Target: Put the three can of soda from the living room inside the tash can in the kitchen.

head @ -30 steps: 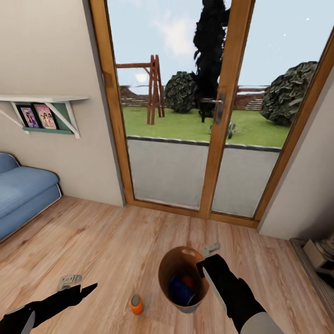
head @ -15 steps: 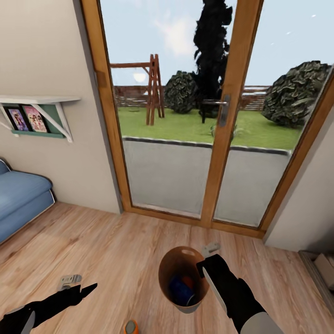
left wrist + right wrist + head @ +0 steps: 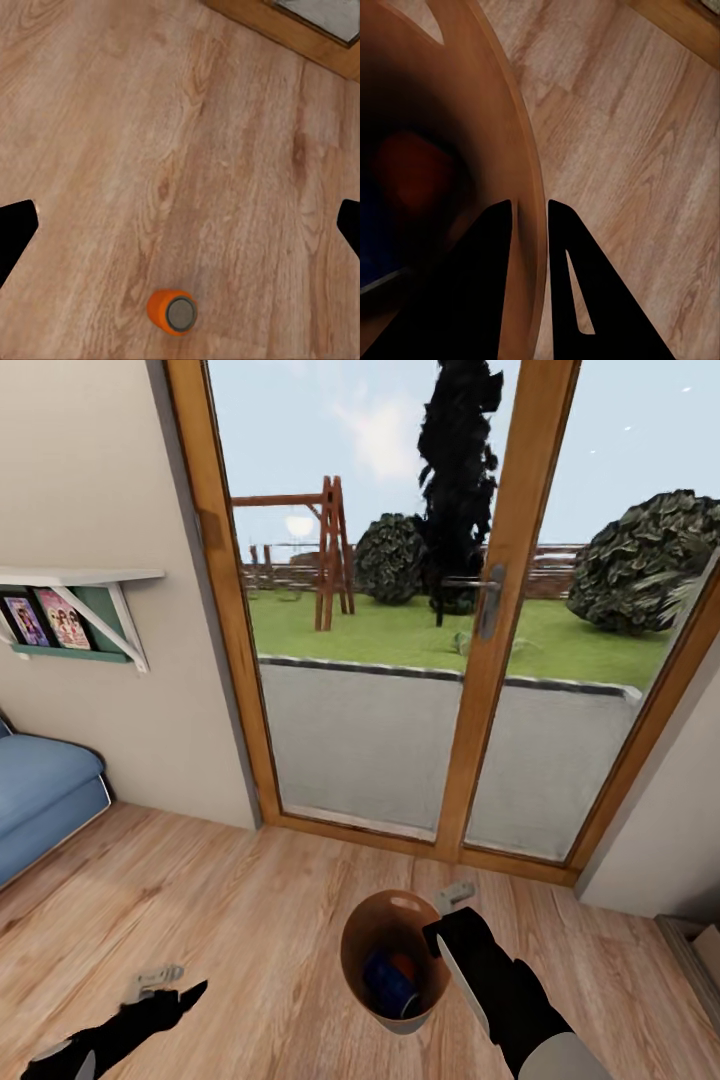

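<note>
Head view, right gripper (image 3: 437, 941) clamped on trash can (image 3: 352, 945) rim, left gripper (image 3: 180, 217) spread wide above orange can (image 3: 172, 311).

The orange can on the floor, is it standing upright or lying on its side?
Upright. In the left wrist view the orange can stands on the wood floor, its round grey top facing the camera.
</note>
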